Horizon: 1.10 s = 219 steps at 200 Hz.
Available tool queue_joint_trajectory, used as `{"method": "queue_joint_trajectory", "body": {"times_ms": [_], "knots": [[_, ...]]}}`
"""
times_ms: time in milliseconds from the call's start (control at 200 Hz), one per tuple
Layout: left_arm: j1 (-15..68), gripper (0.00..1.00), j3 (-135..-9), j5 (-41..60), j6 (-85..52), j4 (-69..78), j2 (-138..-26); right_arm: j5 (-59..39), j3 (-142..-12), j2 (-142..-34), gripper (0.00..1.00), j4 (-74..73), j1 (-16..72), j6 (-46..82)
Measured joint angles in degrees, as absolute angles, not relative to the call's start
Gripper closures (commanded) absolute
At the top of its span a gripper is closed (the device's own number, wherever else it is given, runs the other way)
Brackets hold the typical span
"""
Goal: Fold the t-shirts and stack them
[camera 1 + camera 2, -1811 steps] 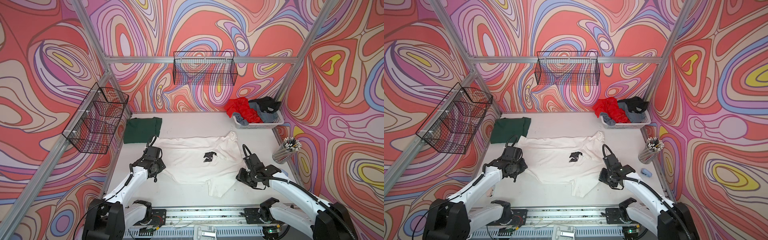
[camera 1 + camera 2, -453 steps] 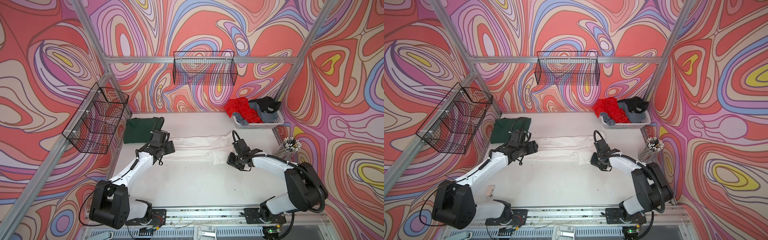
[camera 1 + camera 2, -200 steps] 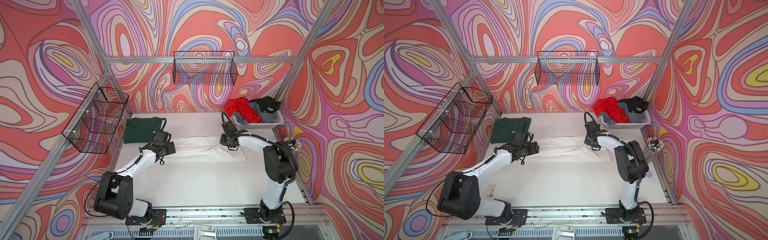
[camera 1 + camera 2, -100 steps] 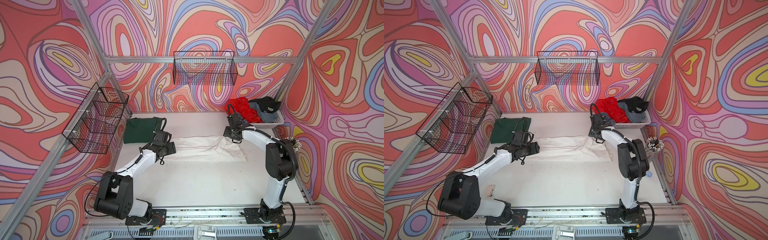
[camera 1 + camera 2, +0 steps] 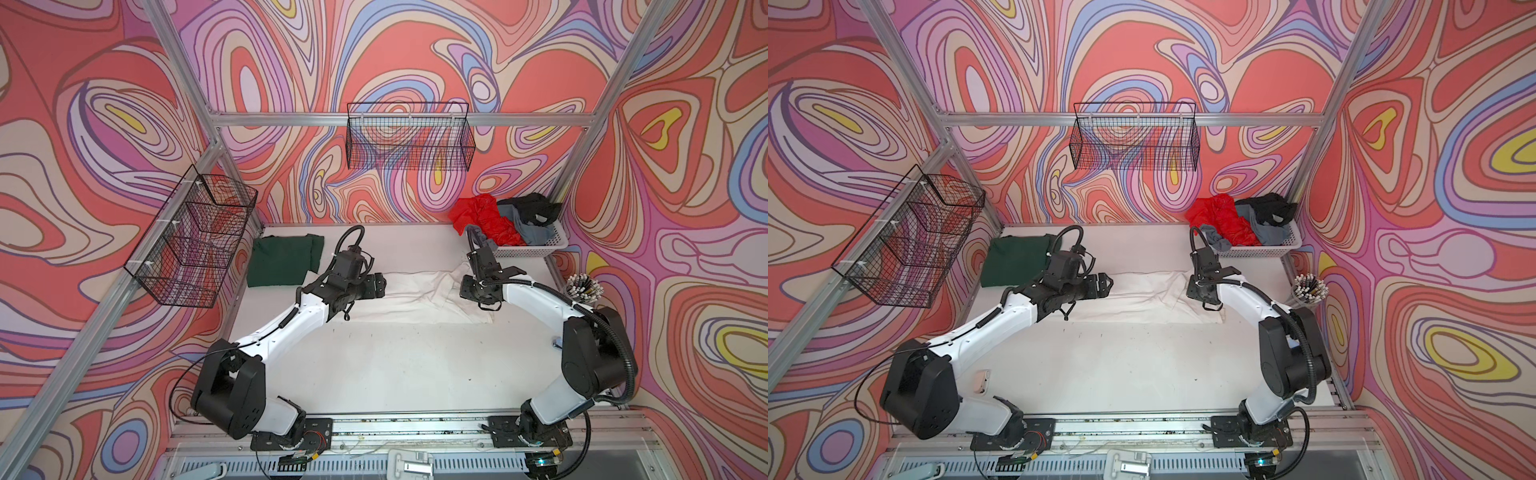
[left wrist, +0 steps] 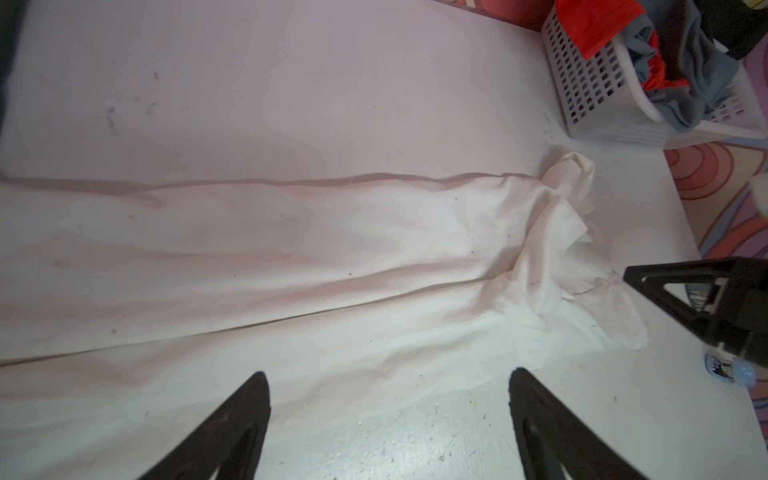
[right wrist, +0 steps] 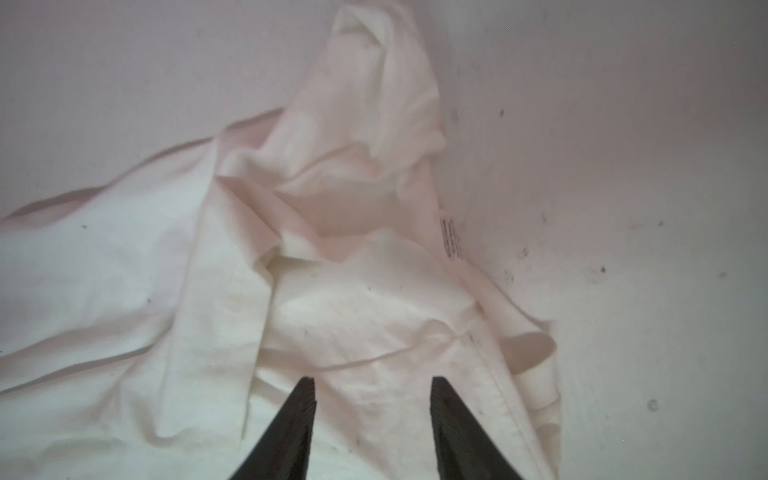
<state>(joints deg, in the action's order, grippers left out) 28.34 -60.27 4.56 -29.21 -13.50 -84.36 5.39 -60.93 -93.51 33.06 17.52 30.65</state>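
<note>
1. A dark green t-shirt is laid folded at the far left of the desk;
2. the white t-shirt is spread mid-desk as a long band, one end rumpled — judged half folded;
3. other t-shirts are left in the basket — not yet folded;
4. left jaws and right jaws are parted over the white cloth, nothing gripped.

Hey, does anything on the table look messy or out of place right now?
Yes. The white t-shirt lies folded into a long strip, but its end nearest the basket is bunched up and crumpled, with a flap sticking out instead of lying flat. The dark green t-shirt looks neatly folded.
</note>
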Motion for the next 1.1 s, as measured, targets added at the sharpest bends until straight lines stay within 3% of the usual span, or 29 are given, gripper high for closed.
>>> {"method": "queue_joint_trajectory", "body": {"times_ms": [85,351,1097], "knots": [[29.1,0.01,-61.1,4.9,-29.3,-13.3,-85.9,3.9,-59.6,-93.6,0.70,33.0,18.9,30.4],[29.3,0.00,-61.1,4.0,-29.3,-13.6,-85.6,0.2,-61.5,-97.6,0.78,28.4,21.5,29.3],[29.3,0.00,-61.1,-1.0,-28.6,-18.1,-82.4,-2.4,-74.1,-111.4,0.79,23.7,21.5,27.6]]}}
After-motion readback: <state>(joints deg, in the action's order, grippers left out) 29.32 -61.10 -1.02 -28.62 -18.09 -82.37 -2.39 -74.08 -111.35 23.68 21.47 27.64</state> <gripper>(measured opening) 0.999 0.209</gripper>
